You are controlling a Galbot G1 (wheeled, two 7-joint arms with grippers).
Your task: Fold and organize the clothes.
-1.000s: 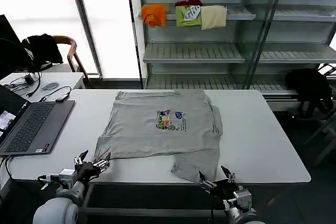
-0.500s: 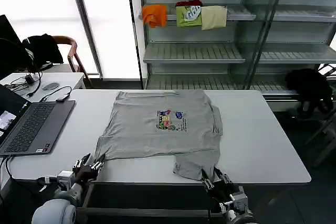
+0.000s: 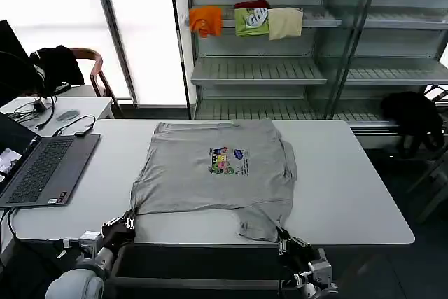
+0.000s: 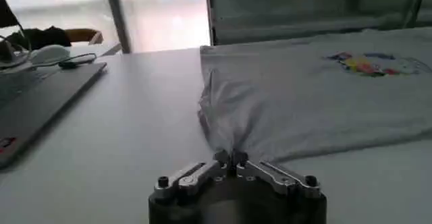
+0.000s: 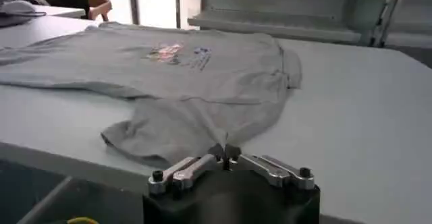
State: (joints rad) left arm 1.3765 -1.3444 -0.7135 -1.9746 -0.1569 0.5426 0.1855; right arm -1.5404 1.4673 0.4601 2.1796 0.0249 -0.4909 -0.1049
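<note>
One of the clothes, a light grey short-sleeved shirt (image 3: 203, 183) with a small multicoloured chest print (image 3: 227, 160), lies spread flat on the white table (image 3: 350, 187). My left gripper (image 3: 126, 226) sits at the table's near edge, shut on the shirt's near left corner. In the left wrist view the fingertips (image 4: 231, 156) pinch a gathered point of the grey cloth (image 4: 304, 104). My right gripper (image 3: 284, 240) is shut on the shirt's near right flap, which reaches the table's front edge. The right wrist view shows its tips (image 5: 225, 152) closed on the cloth (image 5: 196, 77).
An open laptop (image 3: 42, 169) lies at the table's left end. Metal shelves behind hold orange, green and cream garments (image 3: 246, 20). A black bundle (image 3: 413, 113) sits at the right, and a chair with black cloth (image 3: 54, 64) stands far left.
Both grippers were open at the table's front edge. They have moved in to the shirt's near corners and shut on the cloth.
</note>
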